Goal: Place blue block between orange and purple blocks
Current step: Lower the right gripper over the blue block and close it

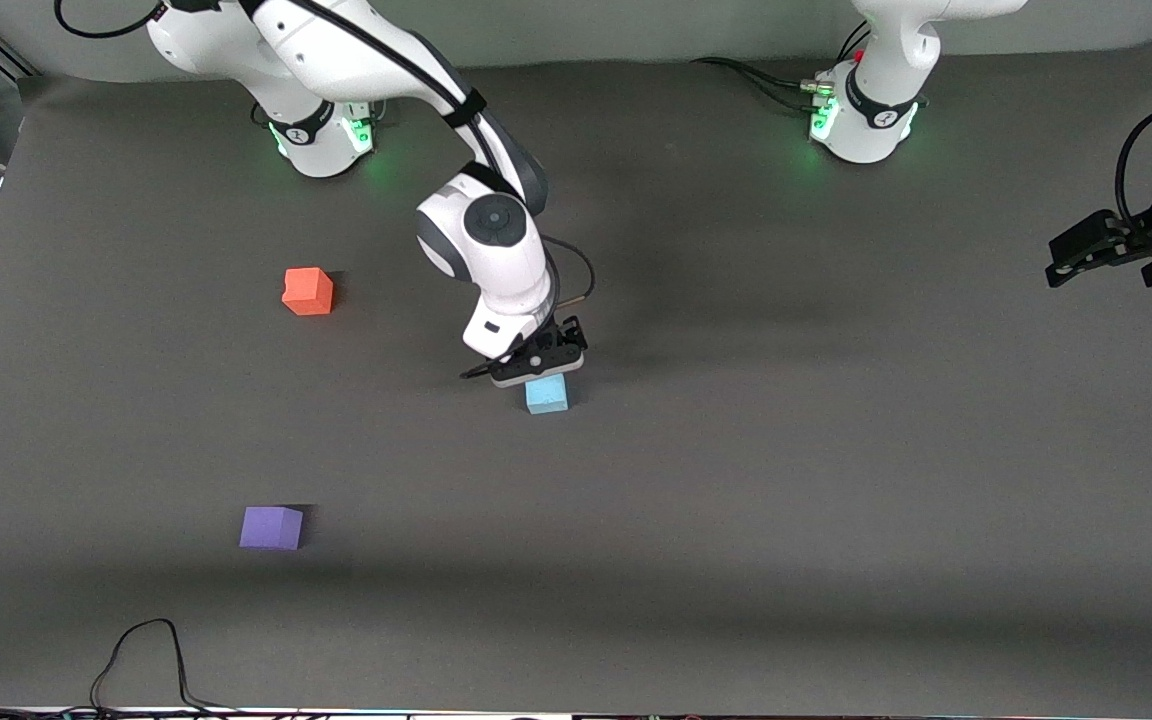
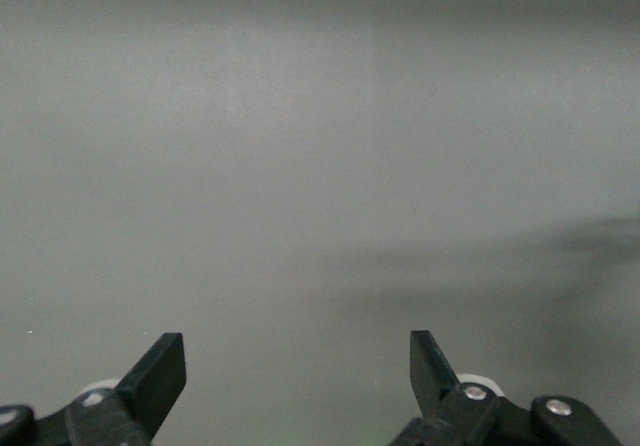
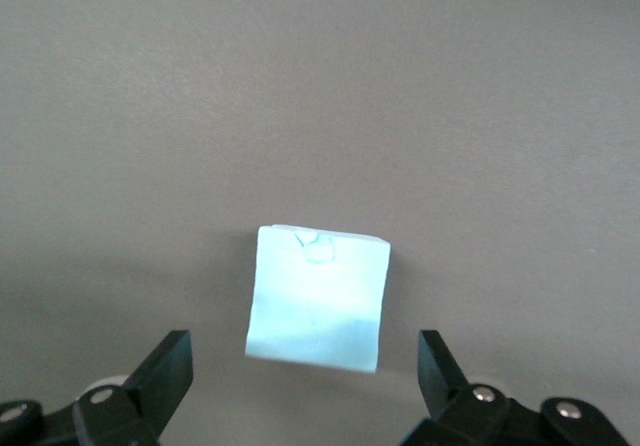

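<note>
— While the right gripper (image 3: 305,366) hangs released just over the blue block (image 1: 546,394), where's that cube?
— Mid-counter, four o'clock of the orange block (image 1: 308,291), two o'clock of the purple block (image 1: 271,527). It looks light, squashy foam: pinch opposite flat faces. The left gripper (image 2: 298,366) waits, spread.

We see the blue block (image 1: 546,394), a small pale sky-blue foam cube with a small dent near one top edge, sitting flat on the dark grey desk (image 1: 836,480) about midway between the two arms' ends. The orange block (image 1: 308,291), an orange-red cube of like size, rests toward the right arm's end, farther from the front camera. The purple block (image 1: 271,527), a violet cube, lies nearer that camera at the same end, well apart from both others.
</note>
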Robot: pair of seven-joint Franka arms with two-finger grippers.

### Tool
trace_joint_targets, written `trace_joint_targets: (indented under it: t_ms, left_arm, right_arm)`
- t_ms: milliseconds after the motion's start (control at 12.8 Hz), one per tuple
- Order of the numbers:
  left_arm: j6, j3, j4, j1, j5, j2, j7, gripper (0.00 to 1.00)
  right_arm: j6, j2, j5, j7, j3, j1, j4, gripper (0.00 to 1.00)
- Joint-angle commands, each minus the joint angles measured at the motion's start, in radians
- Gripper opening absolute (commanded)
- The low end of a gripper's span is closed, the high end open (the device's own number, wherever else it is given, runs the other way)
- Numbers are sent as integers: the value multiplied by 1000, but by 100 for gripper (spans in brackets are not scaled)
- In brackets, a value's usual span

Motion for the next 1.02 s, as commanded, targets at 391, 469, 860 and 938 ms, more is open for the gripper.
trace_joint_targets:
  t_ms: [391,469,860,938]
  left_arm:
    - [-22,-59,1,52,13,-19,13,100]
    - [-23,-59,1,52,14,-19,15,100]
    - [-37,-56,-1,54,14,-18,73,100]
    - [-39,-53,-2,54,14,-18,79,100]
  right_arm:
    - [94,105,-5,27,-1,0,19,100]
    - [94,103,-5,27,-1,0,19,99]
    - [91,99,-3,77,-1,0,68,36]
    - [83,97,-3,80,-1,-8,82,35]
